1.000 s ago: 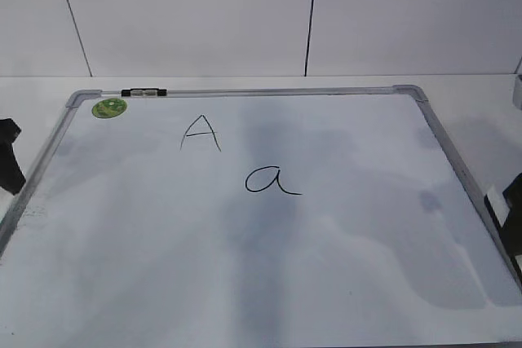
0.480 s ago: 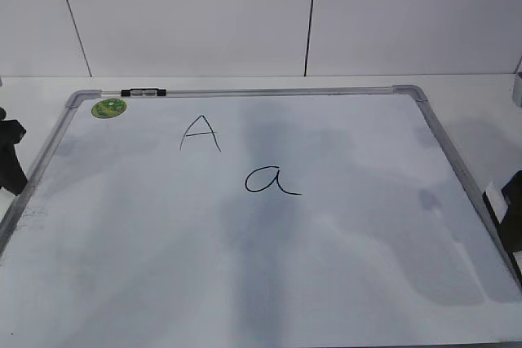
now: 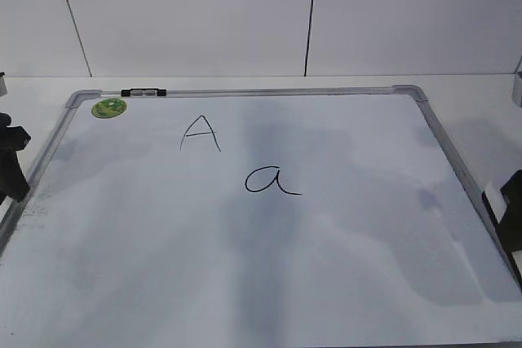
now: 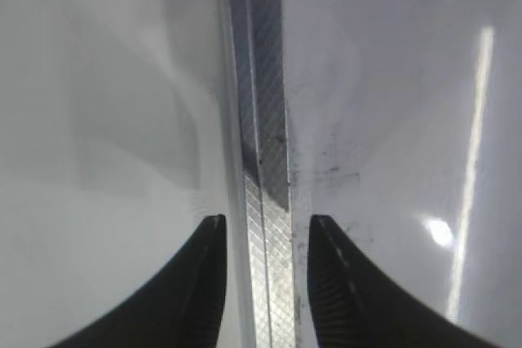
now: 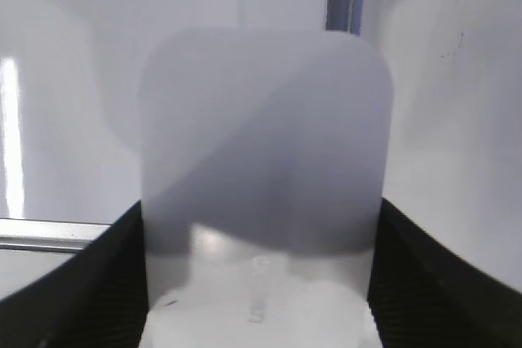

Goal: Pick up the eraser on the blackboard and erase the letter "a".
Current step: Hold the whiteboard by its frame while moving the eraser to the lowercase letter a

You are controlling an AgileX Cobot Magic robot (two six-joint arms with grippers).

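At far left of the exterior view, left gripper [image 3: 11, 165] sits at the board's left edge. Its wrist view shows the two dark fingers [image 4: 196, 299] straddling the silver frame rail [image 4: 265, 160], a gap on each side, rail not visibly pinched. Whether it is meant to clamp the rail to steady the board, cannot tell.

Moving right: green sticker [image 3: 108, 107] in the top-left corner, small black-and-silver clip [image 3: 143, 93] on the top rail. Capital "A" [image 3: 201, 133] intact. Just right and below it, the letter "a" [image 3: 272, 180] also intact, loop and tail unbroken. No wipe mark across it. The whiteboard [image 3: 342, 283] lies flat on the table, surface faintly smudged.

Far right edge: right gripper [image 3: 507, 216] beside the right rail, a sliver of white showing against it. Right wrist view settles it: the eraser [image 5: 265, 169] fills the space between the jaws, both pads against its sides, so clamped on the eraser.

Judgement on progress: pick-up looks done or nearly so. Left to do: carry the eraser in over the board, set it down on the "a", rub it out without touching the capital.
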